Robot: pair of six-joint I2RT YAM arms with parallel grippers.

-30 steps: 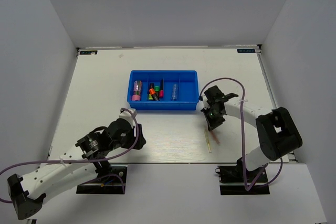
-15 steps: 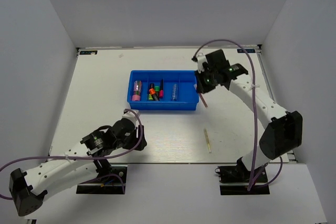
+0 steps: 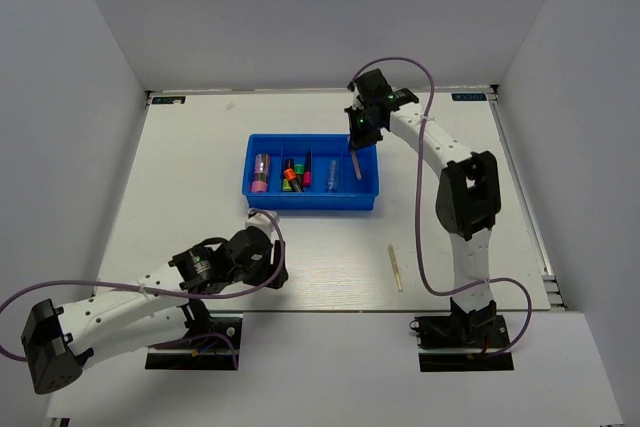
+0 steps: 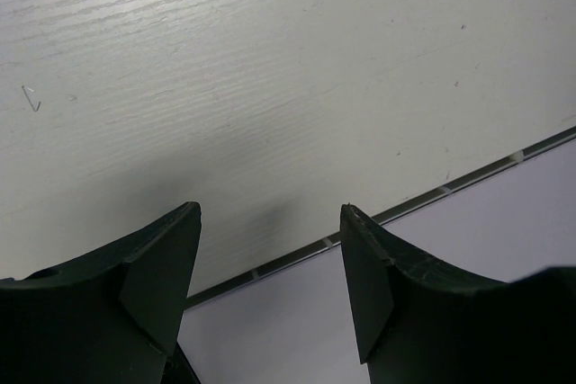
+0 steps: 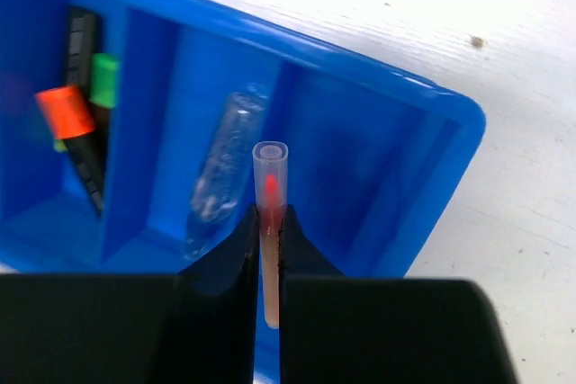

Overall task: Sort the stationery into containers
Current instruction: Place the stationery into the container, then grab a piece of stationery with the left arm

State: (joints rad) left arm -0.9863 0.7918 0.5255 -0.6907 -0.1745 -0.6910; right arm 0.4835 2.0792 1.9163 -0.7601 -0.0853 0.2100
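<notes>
Bright, even light from above casts soft shadows; the close fingers [image 4: 135, 303] look dark and blurred.

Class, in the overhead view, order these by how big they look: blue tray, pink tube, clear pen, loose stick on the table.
1. Blue tray, by far.
2. Pink tube.
3. Clear pen, slimmer and a little shorter.
Loose stick: at least tube-length but far thinner, so unranked.
</notes>
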